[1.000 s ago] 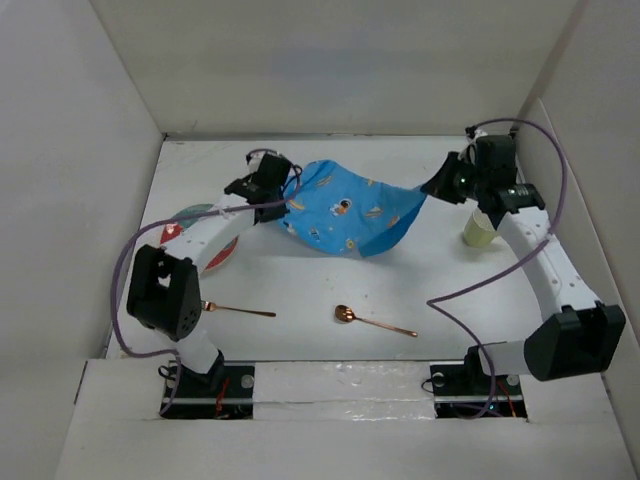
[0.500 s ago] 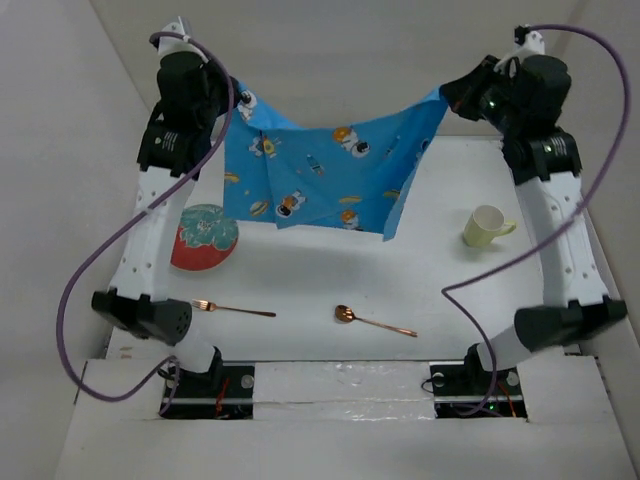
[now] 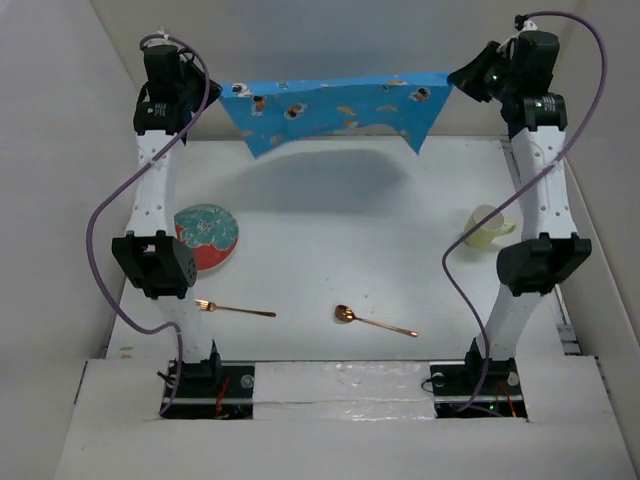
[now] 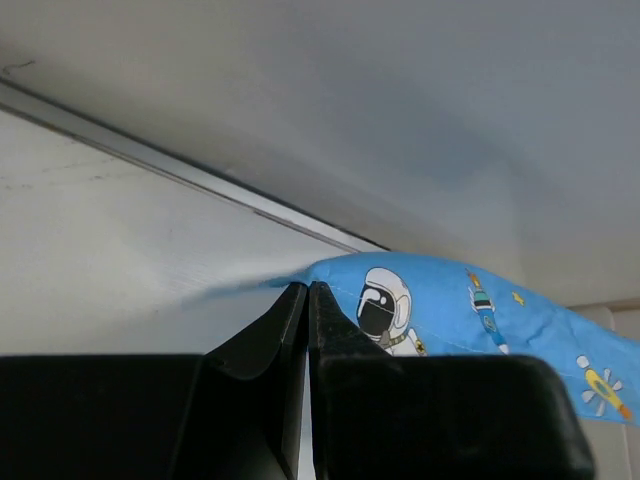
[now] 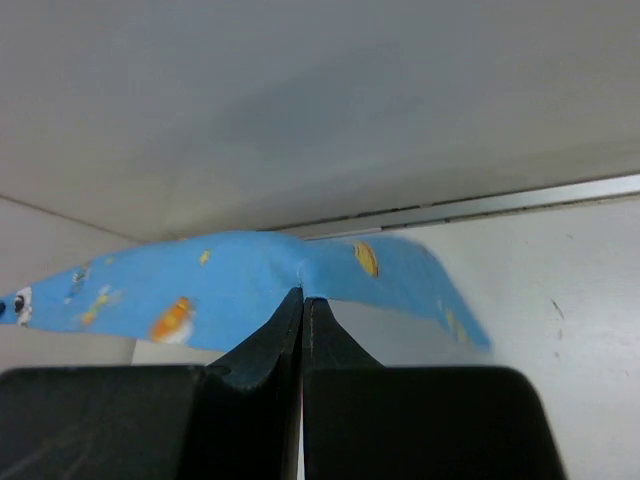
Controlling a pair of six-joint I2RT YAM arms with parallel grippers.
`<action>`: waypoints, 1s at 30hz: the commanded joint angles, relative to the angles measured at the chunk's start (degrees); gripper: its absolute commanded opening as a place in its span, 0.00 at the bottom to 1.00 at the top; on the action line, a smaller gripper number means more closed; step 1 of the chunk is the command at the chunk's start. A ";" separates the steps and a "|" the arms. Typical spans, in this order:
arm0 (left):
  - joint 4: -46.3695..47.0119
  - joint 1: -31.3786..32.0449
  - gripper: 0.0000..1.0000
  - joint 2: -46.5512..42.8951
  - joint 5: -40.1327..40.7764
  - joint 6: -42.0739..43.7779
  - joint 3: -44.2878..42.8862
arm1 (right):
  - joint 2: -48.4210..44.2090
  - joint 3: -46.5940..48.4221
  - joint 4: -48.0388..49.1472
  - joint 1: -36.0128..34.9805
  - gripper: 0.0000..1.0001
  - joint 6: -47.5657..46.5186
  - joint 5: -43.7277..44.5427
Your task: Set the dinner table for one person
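A blue space-patterned placemat hangs stretched in the air high above the far part of the white dinner table. My left gripper is shut on its left corner; the wrist view shows the pinched cloth at the fingertips. My right gripper is shut on its right corner, with the cloth at the closed jaws. A red and teal plate lies at the left. A copper fork and copper spoon lie near the front. A pale yellow mug stands at the right.
White walls close the table on the left, back and right. Purple cables loop from both raised arms. The arm bases sit at the near edge.
Both arms have risen and moved apart, lifting the placemat off the table and pulling it from a slack sheet into a taut horizontal band. The plate, hidden under the left arm, now shows.
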State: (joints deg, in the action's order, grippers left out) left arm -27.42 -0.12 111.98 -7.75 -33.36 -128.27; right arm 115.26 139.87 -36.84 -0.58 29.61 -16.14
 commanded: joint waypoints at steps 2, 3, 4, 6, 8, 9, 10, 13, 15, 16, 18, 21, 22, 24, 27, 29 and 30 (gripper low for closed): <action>8.32 0.65 0.00 -13.42 -5.25 0.84 15.74 | -16.24 -26.35 8.08 1.19 0.00 -1.91 -3.36; 8.35 0.65 0.00 -13.46 -5.61 0.85 15.85 | -16.30 -26.49 9.14 1.19 0.00 -1.92 -3.37; 11.48 0.65 0.00 -16.59 -6.13 0.93 25.17 | -18.04 -31.37 10.37 1.19 0.00 -2.09 -3.63; 13.61 0.65 0.00 -19.34 -6.84 1.20 33.74 | -22.60 -45.04 13.62 1.19 0.00 -2.10 -3.98; 15.37 0.65 0.00 -22.06 -7.19 1.81 44.47 | -24.64 -52.56 14.69 1.19 0.00 -2.10 -5.38; 15.55 0.65 0.00 -22.77 -7.28 2.25 47.64 | -25.95 -58.69 14.95 1.19 0.00 -2.36 -5.65; 15.82 0.65 0.00 -23.91 -7.63 2.77 53.41 | -26.49 -61.53 15.13 1.19 0.00 -2.53 -6.09; 17.13 0.65 0.00 -25.76 -8.07 3.92 63.27 | -27.63 -69.96 15.48 1.19 0.00 -3.50 -5.40; 17.31 0.65 0.00 -25.76 -7.90 5.06 66.99 | -27.64 -72.63 14.52 1.19 0.00 -4.64 -3.82; 17.14 2.13 0.00 -25.15 -7.46 5.50 69.70 | -27.55 -74.55 13.99 1.19 0.00 -4.99 -3.03; 16.79 3.19 0.00 -24.45 -5.97 6.56 72.18 | -27.55 -76.15 12.94 1.19 0.00 -5.78 -2.32; 17.31 3.20 0.00 -24.09 -7.01 6.73 76.93 | -28.07 -79.13 11.71 1.19 0.00 -6.31 -1.18; 17.31 3.20 0.00 -24.79 -7.37 6.82 79.20 | -28.25 -79.92 11.53 1.19 0.00 -6.40 -0.91; 16.44 3.20 0.00 -25.85 -7.37 7.34 81.06 | -29.21 -82.21 10.92 1.72 0.00 -6.58 -0.38; 15.03 3.20 0.00 -28.92 -6.76 8.22 83.79 | -30.70 -85.80 10.65 2.86 0.00 -6.75 0.23; 13.19 3.20 0.00 -30.86 -6.84 9.28 85.37 | -31.50 -87.48 10.65 3.73 0.00 -6.93 -0.03; 12.22 3.20 0.00 -31.38 -6.75 9.54 85.81 | -32.11 -88.71 10.56 4.53 0.00 -7.10 -0.03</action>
State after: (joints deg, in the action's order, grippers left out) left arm -13.52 3.27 84.97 -14.59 -26.17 -43.24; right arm 85.76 52.99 -26.63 2.15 23.86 -17.28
